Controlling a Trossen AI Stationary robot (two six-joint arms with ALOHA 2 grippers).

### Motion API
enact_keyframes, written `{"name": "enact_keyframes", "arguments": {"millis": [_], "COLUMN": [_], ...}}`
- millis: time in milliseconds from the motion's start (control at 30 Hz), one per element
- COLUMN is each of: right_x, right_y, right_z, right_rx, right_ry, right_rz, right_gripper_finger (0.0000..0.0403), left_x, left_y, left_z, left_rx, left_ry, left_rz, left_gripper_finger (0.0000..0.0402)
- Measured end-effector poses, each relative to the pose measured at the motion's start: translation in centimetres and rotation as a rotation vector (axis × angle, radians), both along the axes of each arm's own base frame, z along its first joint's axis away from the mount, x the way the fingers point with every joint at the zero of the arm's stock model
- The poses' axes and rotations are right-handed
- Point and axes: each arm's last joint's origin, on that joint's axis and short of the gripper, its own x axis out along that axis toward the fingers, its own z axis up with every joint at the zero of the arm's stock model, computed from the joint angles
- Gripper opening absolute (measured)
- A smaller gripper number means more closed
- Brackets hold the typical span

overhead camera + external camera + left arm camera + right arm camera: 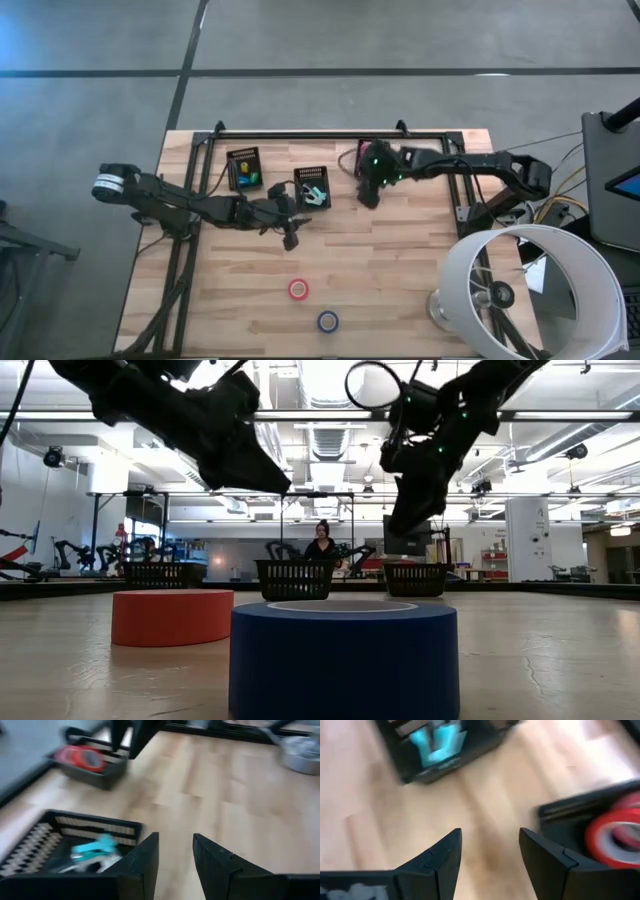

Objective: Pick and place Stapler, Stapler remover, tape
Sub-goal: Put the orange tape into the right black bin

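While tools empty, tape rolls (299, 290) (two) tabletop.

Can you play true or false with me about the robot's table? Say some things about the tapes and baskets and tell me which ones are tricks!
1. A red tape roll and a blue tape roll lie on the table. True.
2. The left gripper is holding the blue roll. False: it is empty, above the table.
3. The middle basket has something turquoise inside. True.
4. The right gripper is shut. False: its fingers are apart, holding nothing.
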Motion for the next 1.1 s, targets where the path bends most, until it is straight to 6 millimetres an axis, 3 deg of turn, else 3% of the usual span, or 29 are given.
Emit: {"name": "enact_keyframes", "arguments": {"millis": [267,467,867,1100], "right_x": [2.1,3.0,4.0,3.8], "right_y": [6.3,9.5,11.8,12.6], "right_z": [-0.9,-1.1,-0.4,-0.8], "right_rx": [0.016,0.014,-0.009,-0.006], "right_ry": [0.021,-0.020,-0.174,-0.163], "right_rz": [0.206,0.300,0.370,0.396], "right_gripper_finger": [0.0194,0.0194,0.0194,0.0194], "left_x": [-0.2,-0.3,-0.1,0.4], "left_y": [-1.6,-4.6,-10.0,-10.6], "left_z": [-0.3,-1.4,-5.6,-7.6], "left_rx": [-0.148,-0.184,-0.272,-0.244], "left_ry": [0.043,0.099,0.261,0.309], "left_rz": [-0.293,-0.437,-0.515,-0.472], "left_gripper_finger": [0.0121,0.0121,0.0117,0.0101]}}
